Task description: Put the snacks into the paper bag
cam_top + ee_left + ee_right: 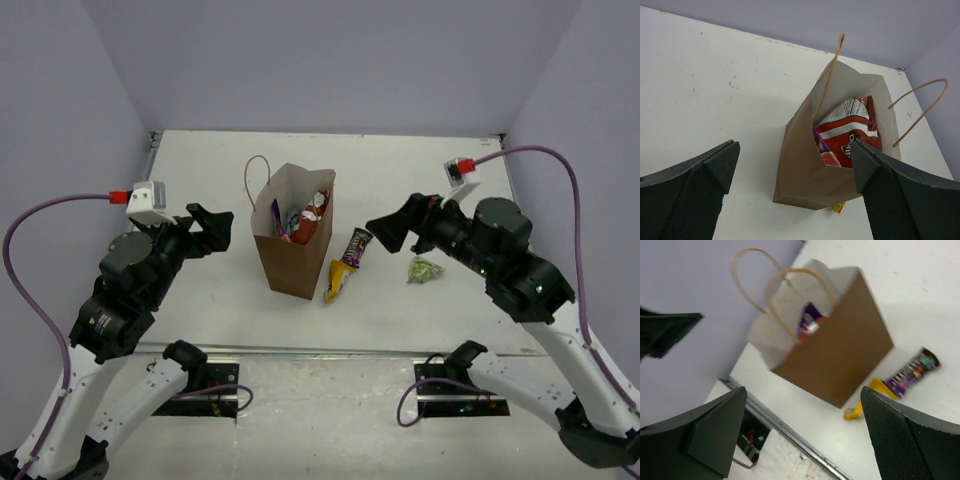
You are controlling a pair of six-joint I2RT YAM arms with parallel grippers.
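I'm looking down from the top camera, and the paper bag (290,262) is standing upright near the middle of the table (190,175), mouth open, with its thin loop handle (257,172) rising at the back left. My left hand (217,230) is hovering to the bag's left with its fingers spread wide and nothing between them. The left wrist view is showing both dark pads (692,187) framing the bag from above. Inside, the big red chip bag (852,125) is leaning against the pale wall, with something purple tucked beside it (too little of it is showing for me to name it). My right hand (388,232) is hanging on the bag's other side, also fully spread and gripping nothing. Three snacks are lying out on the table. The dark purple bar (357,246) is resting just right of the bag, and the small yellow wrapper (336,281) is sitting at the bar's near end, close to the bag's bottom corner. The two seem to be touching. The green wrapper (424,270) is lying farther right, well apart from the bag, beside my right arm.
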